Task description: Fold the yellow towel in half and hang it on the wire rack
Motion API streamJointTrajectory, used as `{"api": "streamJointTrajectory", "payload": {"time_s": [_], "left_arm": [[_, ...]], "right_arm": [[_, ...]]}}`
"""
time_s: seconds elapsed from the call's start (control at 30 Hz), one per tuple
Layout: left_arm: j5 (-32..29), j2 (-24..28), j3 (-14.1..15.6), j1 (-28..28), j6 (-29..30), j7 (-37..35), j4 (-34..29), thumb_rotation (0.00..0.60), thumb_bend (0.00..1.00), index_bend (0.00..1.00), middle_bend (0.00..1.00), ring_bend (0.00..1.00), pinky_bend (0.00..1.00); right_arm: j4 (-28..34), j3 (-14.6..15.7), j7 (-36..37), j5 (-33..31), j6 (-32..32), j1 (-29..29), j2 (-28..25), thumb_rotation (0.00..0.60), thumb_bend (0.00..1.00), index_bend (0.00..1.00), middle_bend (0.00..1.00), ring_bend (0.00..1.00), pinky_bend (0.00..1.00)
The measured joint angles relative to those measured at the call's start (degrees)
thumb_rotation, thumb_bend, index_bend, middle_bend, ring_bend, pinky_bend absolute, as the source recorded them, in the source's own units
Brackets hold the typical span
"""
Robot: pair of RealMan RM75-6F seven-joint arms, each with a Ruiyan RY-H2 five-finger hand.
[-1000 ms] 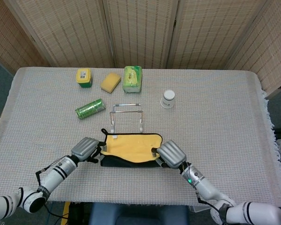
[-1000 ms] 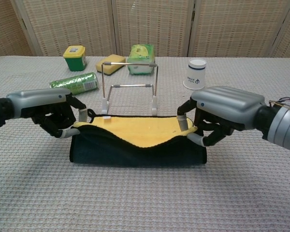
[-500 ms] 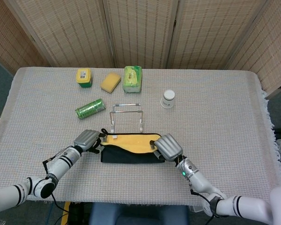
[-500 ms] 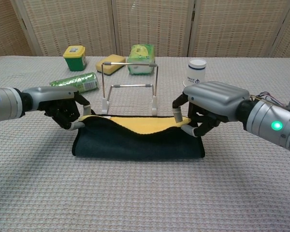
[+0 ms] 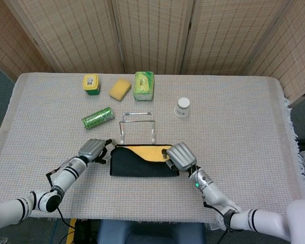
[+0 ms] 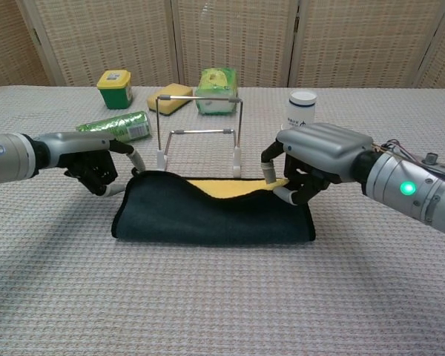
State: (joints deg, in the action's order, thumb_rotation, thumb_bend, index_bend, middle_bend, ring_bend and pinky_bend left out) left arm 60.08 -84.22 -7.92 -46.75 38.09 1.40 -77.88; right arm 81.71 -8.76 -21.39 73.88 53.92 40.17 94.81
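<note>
I have only my right hand (image 6: 311, 167) pinching a corner of the yellow towel (image 6: 215, 211), to lay its fold flat before the wire rack (image 6: 199, 132).

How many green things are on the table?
3: a yellow-lidded green tub at the far left, a green tissue pack right of the sponge, and a green can lying left of the wire rack.

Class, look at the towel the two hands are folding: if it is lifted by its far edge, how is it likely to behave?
The towel will probably be floppy: its folded-over edge already sags in a wave between the left hand and the right hand. It likely needs holding at both corners, or the middle will droop. It looks light, bending where the fingers hold it.
</note>
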Motion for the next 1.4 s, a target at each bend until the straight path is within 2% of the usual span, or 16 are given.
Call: {"api": "streamJointTrajectory", "payload": {"time_s": [0.27, 0.47, 0.67, 0.77, 0.9, 1.0, 1.3, 1.4], "left_arm": [[-0.22, 1.22, -0.05, 1.65, 2.80, -0.53, -1.59, 0.600, 0.47, 0.05, 0.86, 0.84, 0.94], [0.84, 3.09, 0.24, 4.69, 6.89, -1.69, -4.13, 0.600, 0.47, 0.04, 0.86, 0.83, 0.93], [4.56, 4.56, 1.14, 8.06, 12.47, -2.98, -6.03, 0.600, 0.47, 0.04, 0.86, 0.83, 0.93], [6.44, 5.94, 1.78, 9.76, 14.30, -3.89, -7.48, 0.600, 0.47, 0.04, 0.86, 0.83, 0.93], [8.16, 7.14, 2.48, 11.23, 15.77, -4.71, -8.95, 0.600, 0.47, 0.03, 0.86, 0.83, 0.93], [9.23, 7.76, 3.01, 12.10, 16.50, -5.00, -9.69, 0.600, 0.47, 0.03, 0.86, 0.83, 0.93], [10.88, 9.15, 3.66, 13.62, 17.66, -5.11, -10.89, 0.600, 0.47, 0.03, 0.86, 0.83, 0.93], [10.90, 9.30, 3.55, 13.83, 17.55, -5.31, -11.08, 0.600, 0.47, 0.03, 0.86, 0.83, 0.93]], "right_arm": [[-3.85, -0.80, -0.64, -1.11, -0.23, 1.28, 1.71, 0.600, 0.47, 0.59, 0.97, 1.00, 0.98], [-7.43, -1.53, -0.18, -2.22, -0.92, 2.33, 3.24, 0.600, 0.48, 0.59, 0.97, 1.00, 0.98], [-10.39, -1.51, 1.51, -2.74, -1.88, 2.96, 4.66, 0.600, 0.47, 0.58, 0.96, 1.00, 0.98], [-11.24, -1.38, 2.16, -3.10, -2.34, 3.09, 5.06, 0.600, 0.46, 0.48, 0.96, 1.00, 0.98], [-11.78, -1.55, 2.63, -3.80, -3.10, 3.37, 5.21, 0.600, 0.45, 0.25, 0.95, 1.00, 0.98], [-11.76, -1.78, 2.72, -4.48, -3.75, 3.74, 5.02, 0.600, 0.45, 0.14, 0.95, 1.00, 0.98], [-10.45, -1.66, 2.34, -5.07, -3.39, 3.62, 3.83, 0.600, 0.45, 0.04, 0.95, 1.00, 0.98], [-10.34, -1.51, 0.83, -5.87, -3.53, 3.61, 3.41, 0.600, 0.44, 0.04, 0.95, 1.00, 0.98]]}}
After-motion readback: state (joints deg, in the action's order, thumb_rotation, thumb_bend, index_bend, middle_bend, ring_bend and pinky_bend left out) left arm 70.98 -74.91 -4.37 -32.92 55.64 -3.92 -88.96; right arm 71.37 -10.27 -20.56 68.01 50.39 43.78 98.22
